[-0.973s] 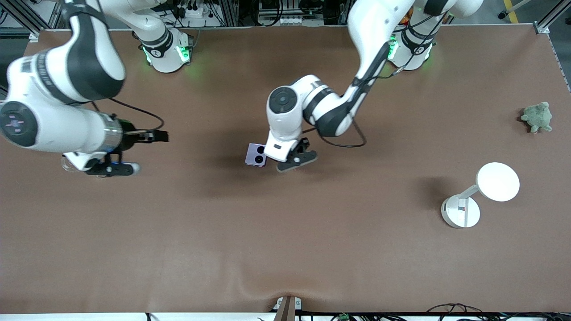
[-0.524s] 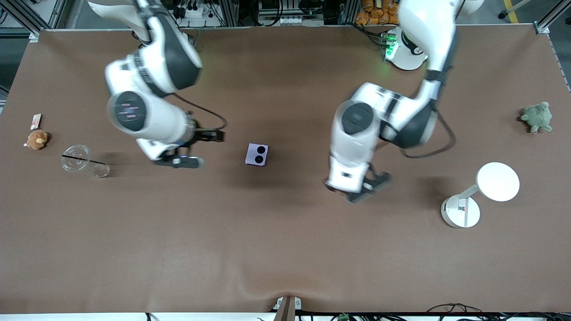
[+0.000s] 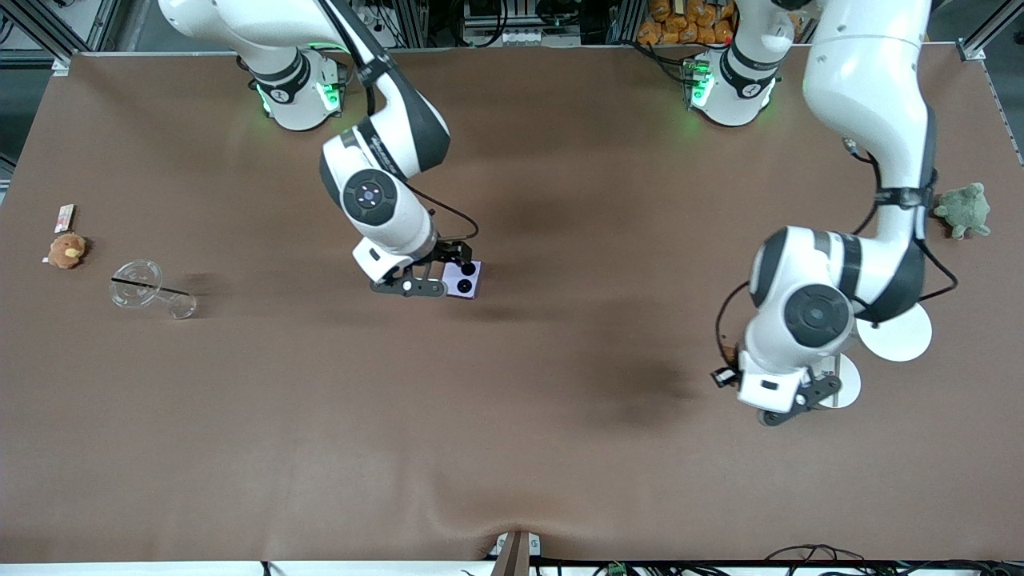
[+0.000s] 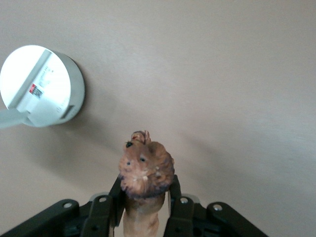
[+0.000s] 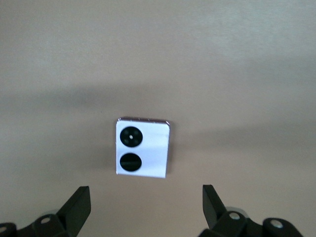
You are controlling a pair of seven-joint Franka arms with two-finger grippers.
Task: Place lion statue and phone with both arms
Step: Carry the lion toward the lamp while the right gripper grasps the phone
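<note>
The phone [image 3: 466, 280], pale lavender with two black camera circles, lies flat on the brown table near its middle. It also shows in the right wrist view [image 5: 143, 147]. My right gripper [image 3: 428, 284] hangs open just over it, with the phone ahead of the wide-apart fingertips [image 5: 76, 205]; the right gripper [image 5: 144, 205] holds nothing. My left gripper [image 4: 145, 197] is shut on the lion statue [image 4: 145, 170], a reddish-brown figurine with its maned head sticking out past the fingers. In the front view the left gripper [image 3: 788, 402] is over the table beside the lamp's base.
A white desk lamp stands toward the left arm's end, with a round head [image 3: 900, 334] and a base [image 3: 842, 384] that also shows in the left wrist view [image 4: 42, 86]. A green plush [image 3: 964, 210] lies near that end. A tan plush [image 3: 66, 250], a clear glass [image 3: 136, 282] and a small card [image 3: 64, 216] lie at the right arm's end.
My left arm has swung away from the phone to the lamp's base. My right arm has moved from the glass at its end of the table to the phone.
</note>
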